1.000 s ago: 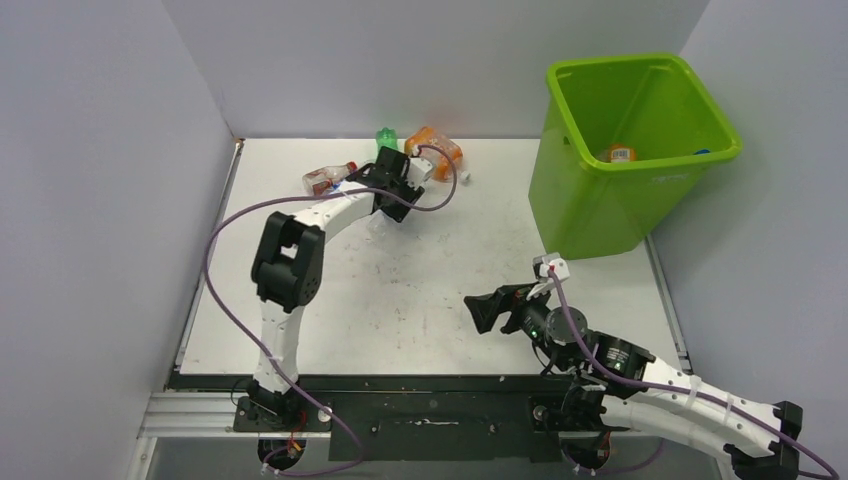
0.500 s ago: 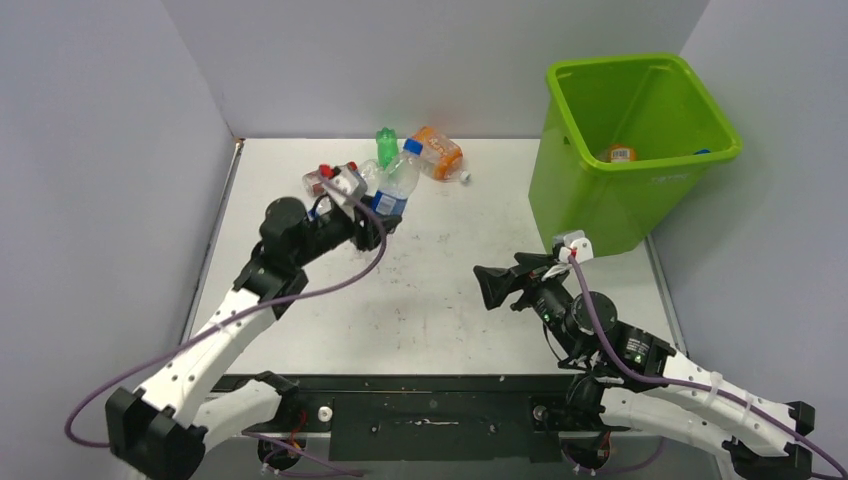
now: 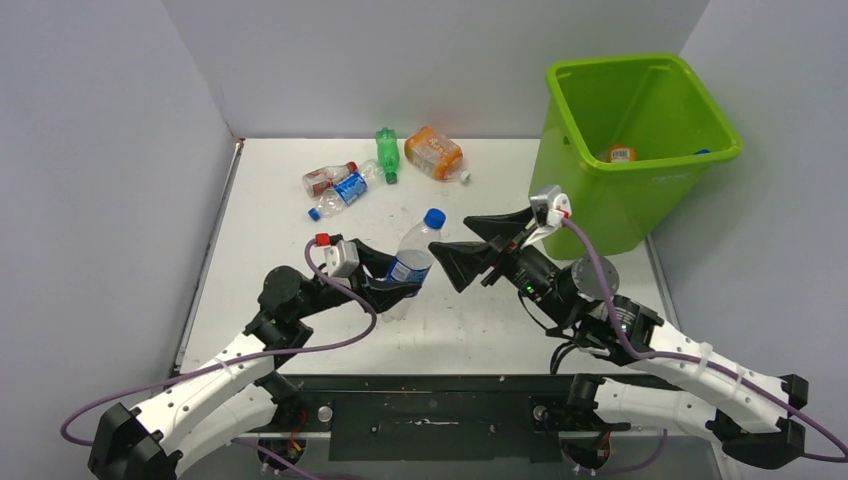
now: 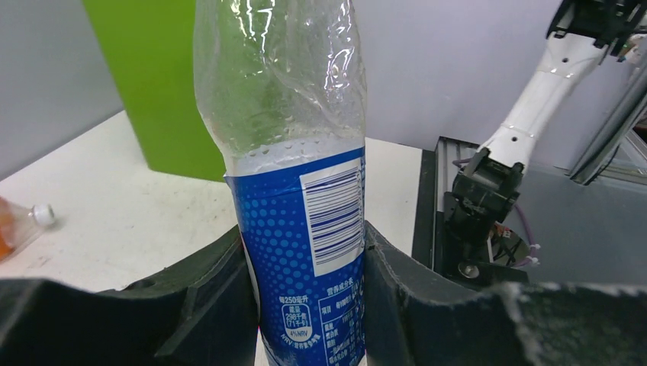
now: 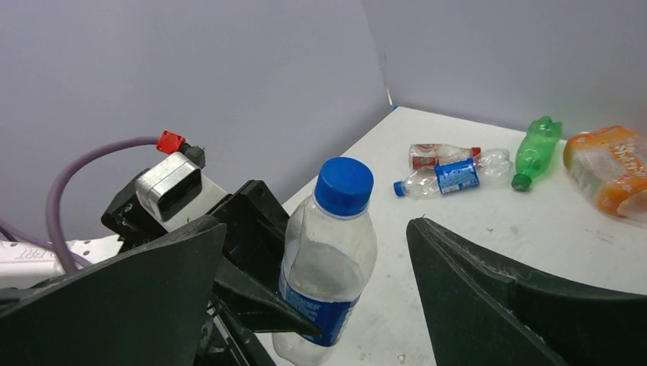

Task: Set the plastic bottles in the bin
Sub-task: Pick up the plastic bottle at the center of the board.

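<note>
My left gripper (image 3: 398, 275) is shut on a clear bottle with a blue label and blue cap (image 3: 412, 260). It holds the bottle upright above the table's near middle. In the left wrist view the fingers (image 4: 206, 290) clamp the label (image 4: 301, 229). My right gripper (image 3: 456, 238) is open and empty, just right of the bottle. In the right wrist view the bottle (image 5: 328, 252) stands between and beyond my spread jaws. The lime-green bin (image 3: 590, 190) stands at the far right. It holds an orange-labelled bottle (image 3: 621, 153).
Loose bottles lie at the table's back: a green one (image 3: 386, 150), an orange one (image 3: 433, 152), a red-labelled one (image 3: 326, 179) and a blue-labelled one (image 3: 346, 189). All show in the right wrist view, such as the green one (image 5: 535, 149). Grey walls enclose the table.
My left arm has pulled back from the far pile with the blue-labelled bottle to the near middle. My right gripper has risen and moved left up to the bottle, jaws open.
</note>
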### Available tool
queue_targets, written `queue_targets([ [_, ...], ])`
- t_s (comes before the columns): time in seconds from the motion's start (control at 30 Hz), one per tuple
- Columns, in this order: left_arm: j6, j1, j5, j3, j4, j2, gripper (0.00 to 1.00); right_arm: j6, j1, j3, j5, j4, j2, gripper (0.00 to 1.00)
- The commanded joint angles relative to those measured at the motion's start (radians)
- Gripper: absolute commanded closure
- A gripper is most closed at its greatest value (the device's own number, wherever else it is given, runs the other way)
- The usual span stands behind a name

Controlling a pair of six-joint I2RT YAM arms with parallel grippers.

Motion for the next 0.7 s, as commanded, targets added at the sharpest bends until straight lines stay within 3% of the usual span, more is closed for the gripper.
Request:
queue_targets([
  [0.0,0.076,-0.060,-0.025,0.030,0.012,-0.044,1.00,0.047,0.000,0.030,-0.074,0.123,0.062,0.07],
  [0.3,0.183,-0.135,-0.120,0.025,-0.094,-0.094,1.00,0.067,0.000,0.026,0.009,0.161,0.109,0.02],
  [0.67,0.163,-0.136,-0.117,0.027,-0.078,-0.110,1.00,0.125,0.000,0.059,0.006,0.122,0.167,0.37],
])
